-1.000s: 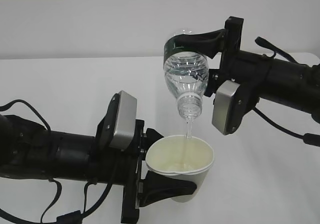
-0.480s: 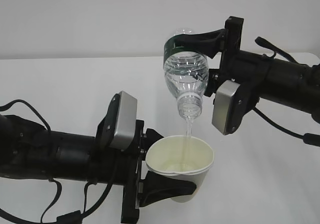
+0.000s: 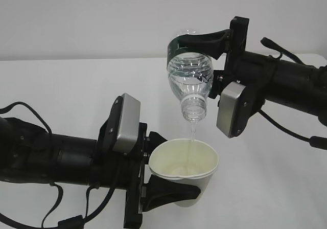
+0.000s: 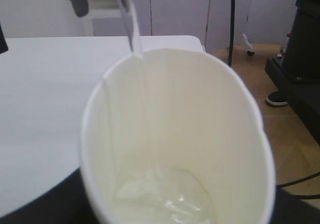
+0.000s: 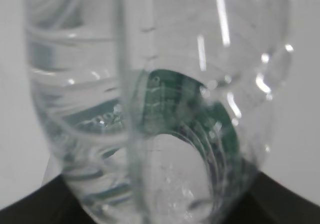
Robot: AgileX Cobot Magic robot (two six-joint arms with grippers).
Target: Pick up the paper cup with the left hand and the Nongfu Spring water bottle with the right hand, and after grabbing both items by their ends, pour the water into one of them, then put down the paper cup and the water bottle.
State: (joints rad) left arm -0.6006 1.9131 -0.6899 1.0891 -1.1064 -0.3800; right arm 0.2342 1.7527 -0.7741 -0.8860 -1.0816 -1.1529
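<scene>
Right black gripper [image 3: 207, 40] clamps the inverted clear plastic water bottle [image 3: 190, 75].
Left black gripper [image 3: 166, 180] grips the white tapered paper cup [image 3: 185, 170], catching water [image 3: 192, 133].

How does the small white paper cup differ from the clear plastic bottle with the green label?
The small white paper cup is opaque and stands mouth-up; the clear plastic bottle with the green label is see-through and tipped mouth-down. The cup sits lower and catches the water; the bottle hangs above, pouring it. Both are uncapped and each is gripped by a black robot gripper.

Looks like a lab or test room: bare white table [image 3: 61, 86], plain grey wall [image 3: 102, 19], cables [image 4: 231, 19] trailing over wood floor [image 4: 295, 149].
</scene>
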